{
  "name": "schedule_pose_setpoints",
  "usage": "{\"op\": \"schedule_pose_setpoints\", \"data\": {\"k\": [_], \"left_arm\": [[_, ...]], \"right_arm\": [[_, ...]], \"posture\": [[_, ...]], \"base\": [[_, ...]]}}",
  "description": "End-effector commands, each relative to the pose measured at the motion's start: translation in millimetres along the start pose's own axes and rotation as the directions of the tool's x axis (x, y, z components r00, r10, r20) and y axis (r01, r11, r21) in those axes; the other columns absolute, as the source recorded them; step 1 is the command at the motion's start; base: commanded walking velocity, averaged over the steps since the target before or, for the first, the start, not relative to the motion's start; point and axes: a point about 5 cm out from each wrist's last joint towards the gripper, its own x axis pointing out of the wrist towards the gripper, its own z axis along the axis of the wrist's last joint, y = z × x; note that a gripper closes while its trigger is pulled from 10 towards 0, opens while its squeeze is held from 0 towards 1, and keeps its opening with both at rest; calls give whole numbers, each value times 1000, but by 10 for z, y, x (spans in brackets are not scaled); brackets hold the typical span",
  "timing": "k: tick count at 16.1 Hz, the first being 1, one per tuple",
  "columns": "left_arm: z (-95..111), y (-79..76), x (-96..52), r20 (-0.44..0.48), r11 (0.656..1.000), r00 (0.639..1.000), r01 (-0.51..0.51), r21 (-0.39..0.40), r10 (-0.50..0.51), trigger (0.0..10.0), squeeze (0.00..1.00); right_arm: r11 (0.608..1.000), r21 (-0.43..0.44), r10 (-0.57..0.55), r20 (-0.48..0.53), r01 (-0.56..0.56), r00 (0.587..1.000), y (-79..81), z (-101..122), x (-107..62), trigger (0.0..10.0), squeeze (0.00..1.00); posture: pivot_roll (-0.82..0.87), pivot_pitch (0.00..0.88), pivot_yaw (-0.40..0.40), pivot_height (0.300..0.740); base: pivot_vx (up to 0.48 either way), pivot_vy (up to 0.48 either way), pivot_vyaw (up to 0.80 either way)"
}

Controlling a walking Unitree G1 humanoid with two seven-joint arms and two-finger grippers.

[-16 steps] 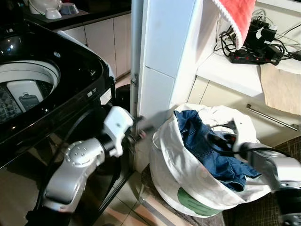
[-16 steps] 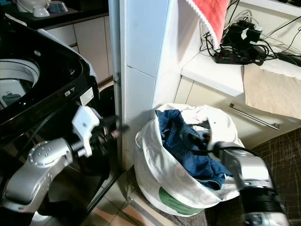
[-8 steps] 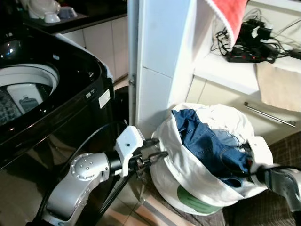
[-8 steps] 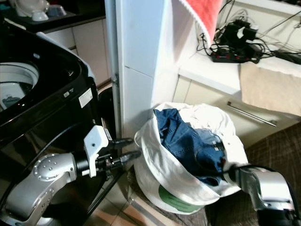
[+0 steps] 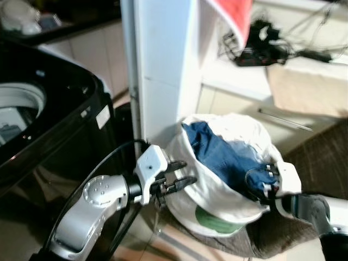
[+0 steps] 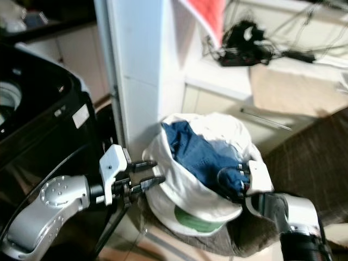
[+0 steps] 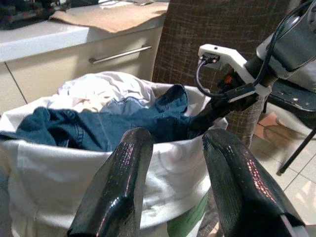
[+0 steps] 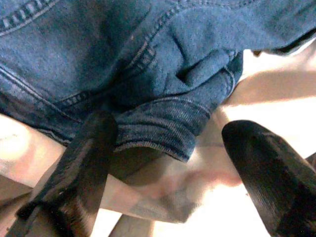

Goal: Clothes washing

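Both grippers flank the laundry bag beside the washer.

The black top-load washing machine (image 5: 49, 109) stands at nine o'clock, its tub uncovered. The white laundry bag (image 5: 217, 201) sits on a brown chair at four o'clock, blue jeans (image 5: 217, 152) heaped on white cloth inside. The right gripper (image 8: 173, 163), fingers spread, is nearer: a denim hem lies just ahead between them, running across the gap. The left gripper (image 5: 176, 176), fingers parted, hovers at the bag's nine-o'clock wall. A green mark on the bag is unreadable.
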Motion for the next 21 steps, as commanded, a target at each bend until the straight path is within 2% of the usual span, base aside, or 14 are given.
{"op": "schedule_pose_setpoints", "data": {"k": [1,3,4,6,10,12,13,14,16,21], "left_arm": [[6,-7,-3,-1,1000,1000,-7,9,7,10000,0],[12,4,-6,7,999,1000,-30,13,30,10000,0],[13,21,-10,12,998,998,-57,13,57,10000,0],[4,37,-17,10,997,997,-79,10,79,10000,0],[4,41,-49,6,996,996,-90,23,90,10000,0],[42,133,-37,71,980,977,-198,-33,199,10000,0],[79,146,-37,129,972,964,-232,-30,234,10000,0],[68,164,-39,136,966,958,-245,-83,254,10000,0],[39,204,-50,102,950,944,-309,-50,313,10000,0],[-9,220,-60,59,951,950,-305,-55,308,10000,0]], "right_arm": [[1000,4,-18,24,18,1000,-23,63,27,2745,0],[1000,-3,-24,66,24,998,-25,114,77,706,0],[1000,15,-13,99,12,995,-21,158,99,0,0],[999,41,-4,112,-1,994,-30,190,133,0,0],[999,33,9,90,-12,996,-36,191,199,0,0],[999,40,14,92,-18,996,-30,192,220,0,0],[999,42,17,94,-21,995,-29,193,227,0,0],[998,50,20,104,-25,994,-29,199,245,0,0],[997,70,29,122,-38,992,-19,220,258,0,0],[995,83,50,139,-62,989,-14,238,265,0,0]], "posture": [[-53,0,-49,740],[-45,0,-53,740],[-40,0,-55,740],[-33,0,-58,740],[-18,0,-65,740],[-12,0,-69,740],[-12,0,-69,740],[-8,0,-70,740],[-7,0,-68,740],[-6,0,-67,740]], "base": [[0,0,0],[0,0,0],[0,0,0],[0,0,0],[0,0,0],[0,0,0],[0,0,0],[0,0,0],[0,0,0],[0,0,0]]}}
